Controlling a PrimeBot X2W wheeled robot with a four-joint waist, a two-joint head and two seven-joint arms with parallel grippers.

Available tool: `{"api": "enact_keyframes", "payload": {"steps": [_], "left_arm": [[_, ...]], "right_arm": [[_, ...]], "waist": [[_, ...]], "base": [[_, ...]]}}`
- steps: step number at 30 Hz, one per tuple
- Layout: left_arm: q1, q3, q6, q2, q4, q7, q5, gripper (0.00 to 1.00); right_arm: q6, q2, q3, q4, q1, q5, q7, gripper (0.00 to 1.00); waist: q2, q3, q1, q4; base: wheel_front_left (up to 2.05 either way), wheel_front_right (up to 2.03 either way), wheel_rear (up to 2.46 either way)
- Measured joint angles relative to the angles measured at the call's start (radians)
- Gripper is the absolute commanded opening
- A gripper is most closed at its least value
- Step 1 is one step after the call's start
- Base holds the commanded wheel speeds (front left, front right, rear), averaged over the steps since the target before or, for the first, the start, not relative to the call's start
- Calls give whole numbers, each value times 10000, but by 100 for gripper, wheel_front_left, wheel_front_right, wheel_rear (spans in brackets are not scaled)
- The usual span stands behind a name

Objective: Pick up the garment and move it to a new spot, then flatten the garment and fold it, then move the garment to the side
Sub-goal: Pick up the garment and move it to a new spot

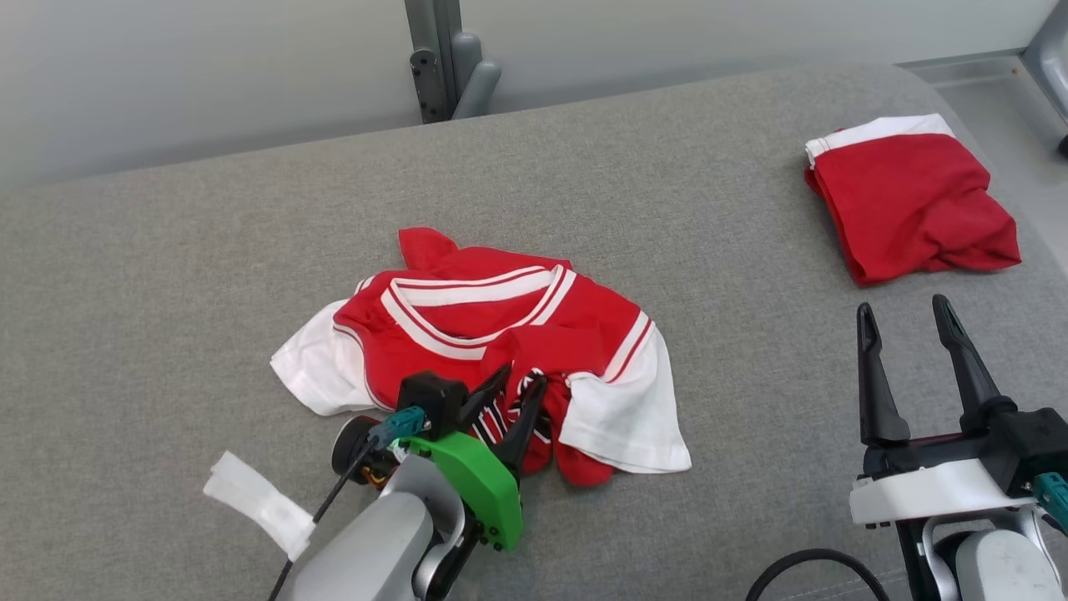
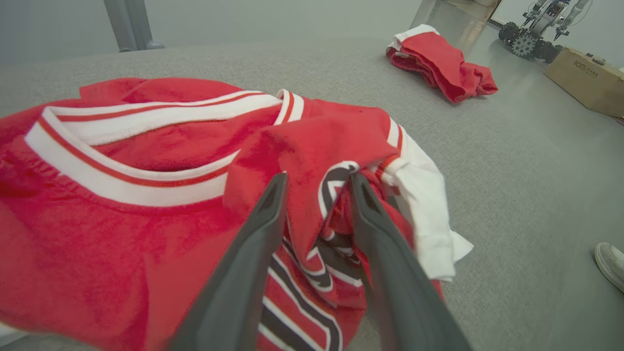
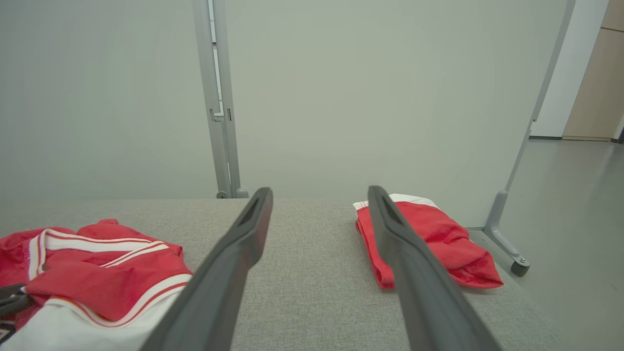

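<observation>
The garment [image 1: 484, 334], a red shirt with white sleeves and white striped trim, lies crumpled on the grey table [image 1: 167, 292] near the front centre. My left gripper [image 1: 521, 380] moves just over its near edge, fingers a little apart, with a raised fold of the printed red cloth [image 2: 312, 195] standing between them. In the left wrist view the left gripper [image 2: 317, 180] straddles that fold. My right gripper [image 1: 905, 313] hovers open and empty at the front right, away from the shirt. The right wrist view has the garment [image 3: 97, 273] at lower left and the right gripper [image 3: 319, 192] pointing at the back wall.
A second red and white garment [image 1: 909, 200] lies folded at the table's far right. A grey post [image 1: 442, 58] stands behind the table. A cardboard box [image 2: 585, 78], a wheeled machine [image 2: 531, 34] and a person's shoe [image 2: 609, 258] are on the floor to the right.
</observation>
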Motion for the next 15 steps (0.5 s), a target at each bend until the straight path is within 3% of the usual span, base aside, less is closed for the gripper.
{"api": "enact_keyframes", "payload": {"steps": [4, 9, 12, 15], "left_arm": [[667, 345, 343, 2, -420, -403, -174, 100], [1844, 1260, 1139, 343, -1762, -633, -384, 100], [2806, 2084, 1670, 688, -2949, -667, 104, 100], [3842, 2940, 1927, 926, -4073, -694, 989, 100]], "right_arm": [[0, 6, -79, 13, 297, 0, 0, 100], [0, 12, -307, -19, 603, 2, 0, 100], [0, 21, -495, -79, 784, 6, 0, 100], [0, 19, -759, -140, 955, 4, 0, 100]], "waist": [[0, -402, 0, 121], [0, -818, 0, 359], [0, -972, 0, 574], [0, -1082, 0, 805]], "base": [[0, 0, 0], [0, 0, 0], [0, 0, 0], [0, 0, 0]]}}
